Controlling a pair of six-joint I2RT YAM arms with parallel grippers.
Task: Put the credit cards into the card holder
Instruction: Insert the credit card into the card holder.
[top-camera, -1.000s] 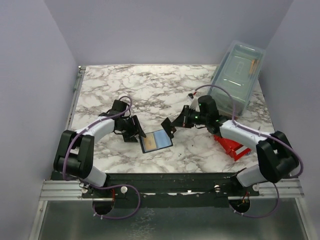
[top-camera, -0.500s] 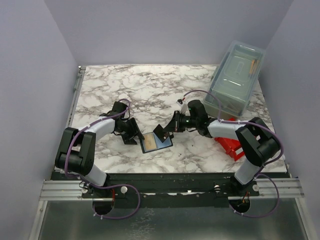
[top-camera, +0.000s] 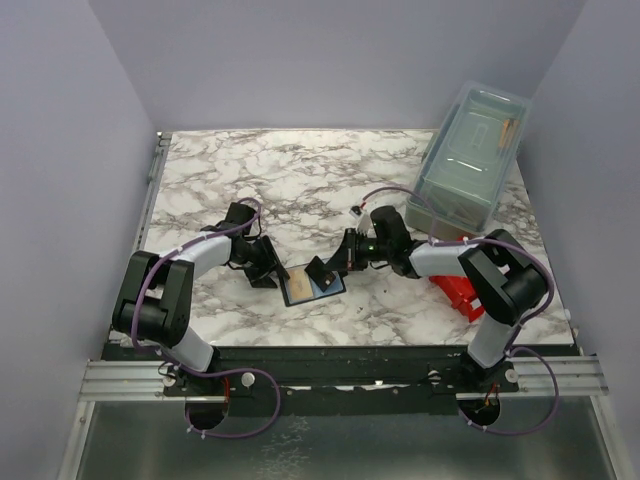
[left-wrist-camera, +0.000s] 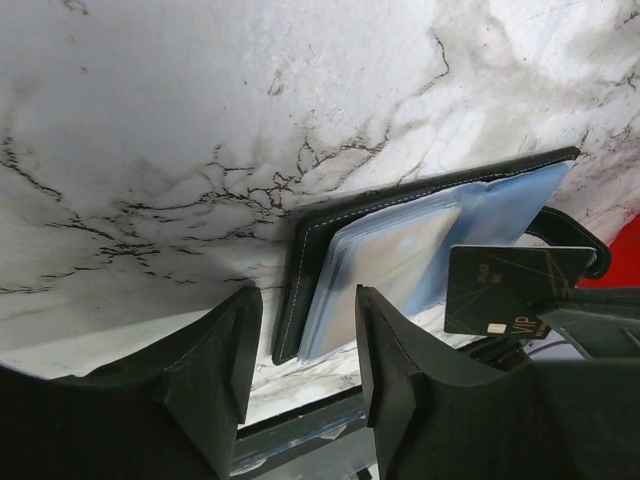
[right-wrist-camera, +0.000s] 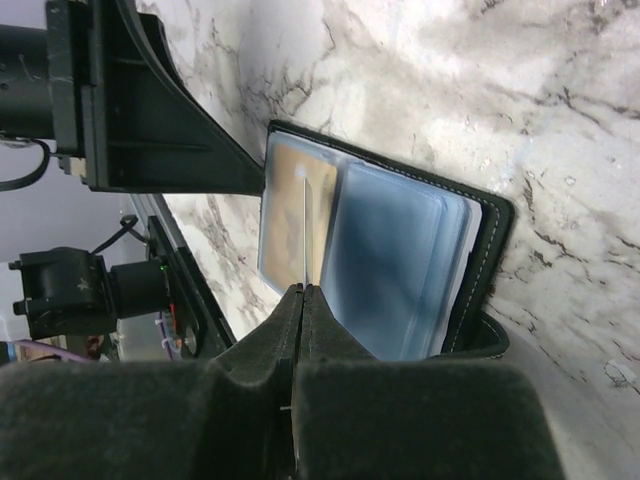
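The card holder (top-camera: 312, 287) lies open on the marble, black with pale blue sleeves (right-wrist-camera: 400, 255). An orange-gold credit card (right-wrist-camera: 285, 215) shows inside its left sleeve. My right gripper (top-camera: 328, 268) is shut on another credit card (left-wrist-camera: 510, 290), dark-faced with gold lines. In the right wrist view this card (right-wrist-camera: 303, 225) is edge-on, standing over the sleeves. My right gripper (right-wrist-camera: 303, 292) hangs just above the holder. My left gripper (left-wrist-camera: 308, 310) is open and empty, its jaws just short of the holder's (left-wrist-camera: 400, 240) left edge. In the top view the left gripper (top-camera: 268, 270) sits left of the holder.
A red bin (top-camera: 462, 292) lies under the right arm near the table's right front. A clear lidded box (top-camera: 470, 165) stands at the back right. The table's front edge and the black rail run just beyond the holder in the left wrist view.
My right gripper has moved left with its card, and down closer to the holder's sleeves. The left gripper's jaws have narrowed a little; that arm has stayed by the holder's left edge.
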